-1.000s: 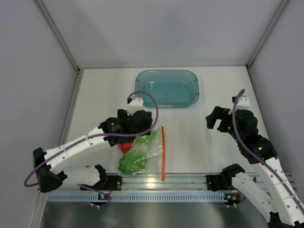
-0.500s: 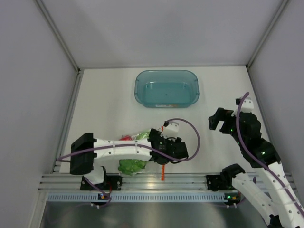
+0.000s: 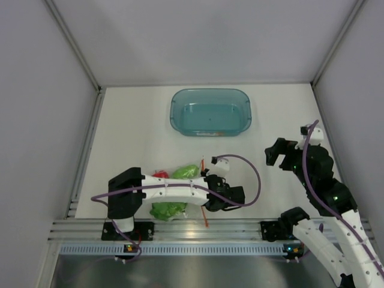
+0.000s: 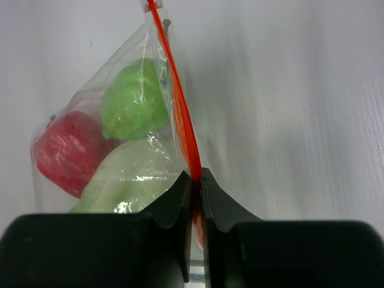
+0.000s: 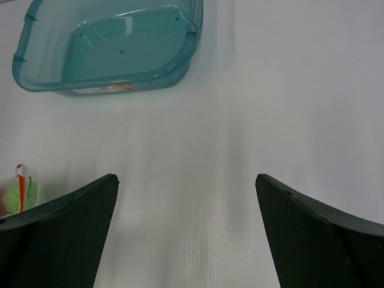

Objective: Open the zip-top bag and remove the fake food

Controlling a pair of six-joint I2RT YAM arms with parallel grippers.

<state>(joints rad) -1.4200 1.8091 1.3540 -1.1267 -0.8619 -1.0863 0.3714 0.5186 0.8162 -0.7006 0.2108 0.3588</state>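
Zip-top bag [image 4: 120, 135] is down on the white table [image 3: 138, 132], close to the near edge and left of centre, and it's sealed up with all the fake food inside! Look through the clear plastic from the left wrist: the red pepper [image 4: 63, 153] sits on the left, the green cucumber [image 4: 132, 99] is further out, and the pale cabbage [image 4: 129, 180] is pressed up right beside the fingers.

And here's the grip: the left gripper [image 4: 196, 177] has its two black fingers pinched almost together on the orange-red zip strip [image 4: 180, 114], which runs straight out from between them along the bag's right edge. From above, the left arm stretches low across the bag, so only the pepper, the cucumber and a patch of cabbage peek out on either side of it, with the near end of the strip poking out below the gripper.

Over on the right, the right gripper [image 5: 186, 177] hangs above bare table with its fingers spread wide and nothing between them, well apart from the zip-top bag. Its camera catches just a corner of the bag at the left edge.

The teal bin [image 3: 180, 114] sits at the far middle of the table, well clear of both grippers.
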